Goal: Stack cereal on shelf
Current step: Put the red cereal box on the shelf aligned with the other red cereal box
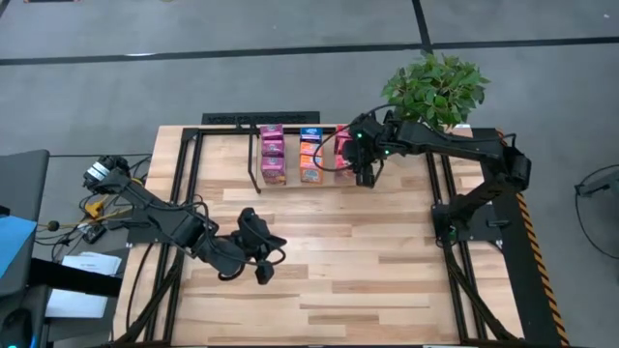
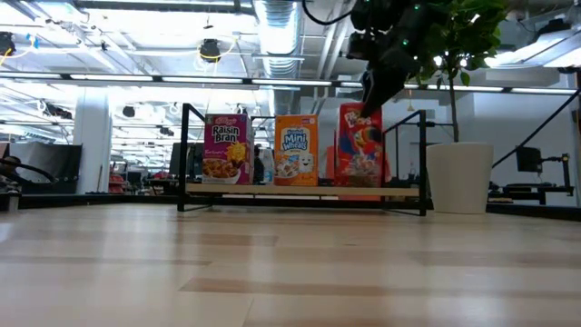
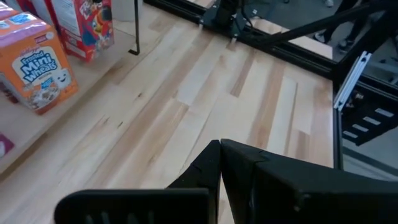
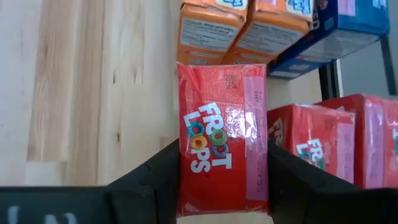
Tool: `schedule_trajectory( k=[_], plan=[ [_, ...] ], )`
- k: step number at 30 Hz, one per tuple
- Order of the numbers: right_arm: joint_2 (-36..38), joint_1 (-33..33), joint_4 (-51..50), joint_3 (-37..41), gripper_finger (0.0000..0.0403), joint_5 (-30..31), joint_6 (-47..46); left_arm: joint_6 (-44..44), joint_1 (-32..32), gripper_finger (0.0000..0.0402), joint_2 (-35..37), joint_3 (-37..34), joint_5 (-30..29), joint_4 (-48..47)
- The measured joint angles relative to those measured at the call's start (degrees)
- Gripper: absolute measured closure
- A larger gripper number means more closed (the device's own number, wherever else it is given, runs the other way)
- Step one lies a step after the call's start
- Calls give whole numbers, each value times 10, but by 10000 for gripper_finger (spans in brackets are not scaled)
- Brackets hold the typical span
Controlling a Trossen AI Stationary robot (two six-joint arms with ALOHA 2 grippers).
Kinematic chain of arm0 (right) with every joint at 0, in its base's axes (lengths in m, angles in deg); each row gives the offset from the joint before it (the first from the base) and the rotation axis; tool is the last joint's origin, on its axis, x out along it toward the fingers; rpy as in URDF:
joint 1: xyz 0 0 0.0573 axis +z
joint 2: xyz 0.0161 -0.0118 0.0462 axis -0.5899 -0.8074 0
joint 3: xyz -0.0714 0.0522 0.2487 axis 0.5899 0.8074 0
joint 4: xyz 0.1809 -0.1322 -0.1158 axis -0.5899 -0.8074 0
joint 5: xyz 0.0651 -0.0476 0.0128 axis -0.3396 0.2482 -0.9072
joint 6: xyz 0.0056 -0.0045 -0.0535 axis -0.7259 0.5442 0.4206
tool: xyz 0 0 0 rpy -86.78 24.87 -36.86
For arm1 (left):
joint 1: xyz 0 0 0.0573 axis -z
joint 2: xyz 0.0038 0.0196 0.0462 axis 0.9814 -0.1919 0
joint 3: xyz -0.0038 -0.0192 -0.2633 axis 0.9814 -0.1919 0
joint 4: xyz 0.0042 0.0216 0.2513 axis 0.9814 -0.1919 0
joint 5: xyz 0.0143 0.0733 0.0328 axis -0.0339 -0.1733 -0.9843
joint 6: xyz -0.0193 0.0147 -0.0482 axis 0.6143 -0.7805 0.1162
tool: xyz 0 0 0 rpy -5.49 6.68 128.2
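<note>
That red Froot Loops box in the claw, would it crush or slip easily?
Probably light and fairly stiff: the Froot Loops box keeps its shape between the right gripper's fingers. Its glossy wrap might slip. Tall and narrow on the shelf, it may tip if nudged.

We see a leafy green plant [image 1: 437,87] in a white cylindrical pot [image 2: 458,177] beyond the light wooden slatted table [image 1: 368,261], just past its far right corner.

The right gripper [image 2: 370,95] covers the top of the red Froot Loops carton [image 2: 360,145], and the low view shows its fingertips. Behind that carton, the other red cartons [image 4: 339,146] run off the frame edge. Left gripper [image 1: 261,273] is shut and empty.
</note>
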Motion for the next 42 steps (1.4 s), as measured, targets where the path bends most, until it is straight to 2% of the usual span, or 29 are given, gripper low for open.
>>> schedule_trajectory(
  k=[15, 24, 37, 42],
  plan=[
    [-45, -7, -10, -2, 188, -2, -13, 1, 0, 402, 0, 0, 15, -10],
    [-33, -14, -22, 0, 172, 23, -11, 0, 0, 398, 0, 0, -12, -10],
    [-33, -5, -29, 0, 115, 31, -10, -5, 0, 320, 0, 0, -26, -10],
    [-32, -7, -71, -29, 102, 43, 3, -13, 0, 298, 0, 0, -27, -10]
  ],
)
